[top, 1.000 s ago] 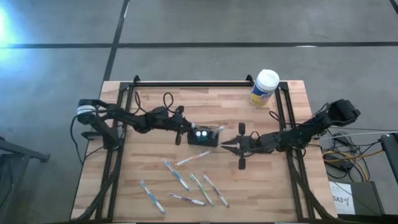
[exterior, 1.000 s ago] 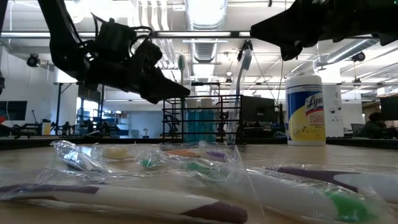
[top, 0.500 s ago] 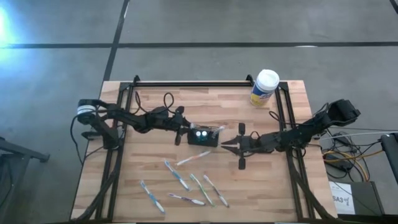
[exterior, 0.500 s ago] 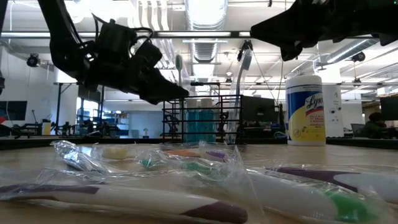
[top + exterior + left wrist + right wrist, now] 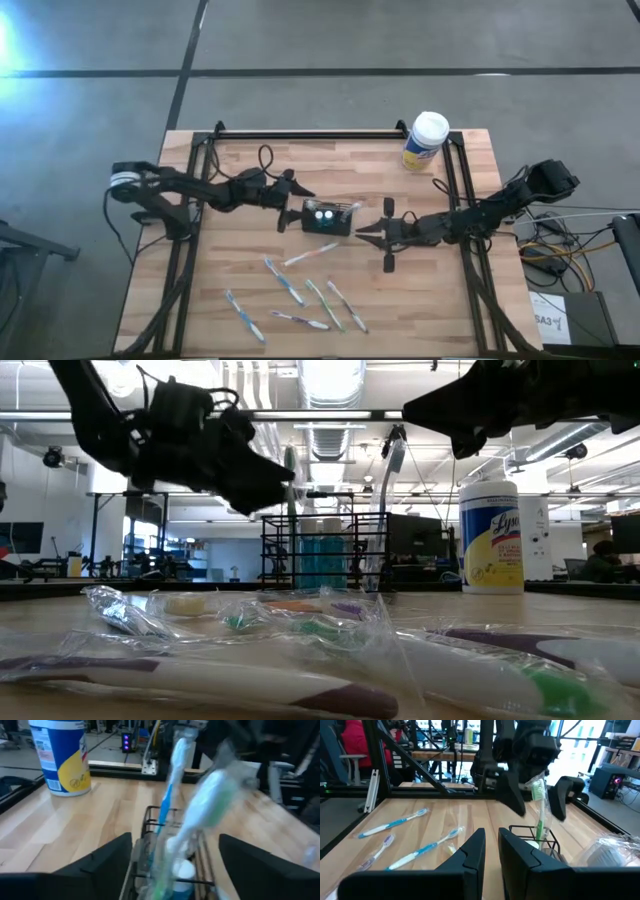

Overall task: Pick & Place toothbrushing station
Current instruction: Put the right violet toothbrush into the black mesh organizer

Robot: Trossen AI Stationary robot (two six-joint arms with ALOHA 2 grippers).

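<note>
Left tool (image 5: 297, 203) above the pale wooden plank counter (image 5: 240, 270), fingers spread wide, gripping nothing. At its fingertips, one of them meeting the box's left edge in the high view: the small black rectangular mesh-sided holder box (image 5: 327, 218), standing upright on the counter near the middle. Two wrapped toothbrushes stand in it, one with a blue-and-white handle (image 5: 168, 795), one with a green-and-white handle (image 5: 202, 810); both lean slightly, heads up. On the near side of the left tool, well apart from it, a scatter of loose wrapped toothbrushes (image 5: 296, 290) lying flat on the counter. Right tool (image 5: 362, 233) hovers just on the other side of the holder box, tips pointing at it, fingers drawn close with a narrow gap, nothing between them; whether it touches the box cannot be told. Far beyond the right tool, at the back edge of the counter, a round white-lidded canister with a yellow and blue label (image 5: 425, 141), upright. Low view: both arms hang above the counter, holder box between them.
</note>
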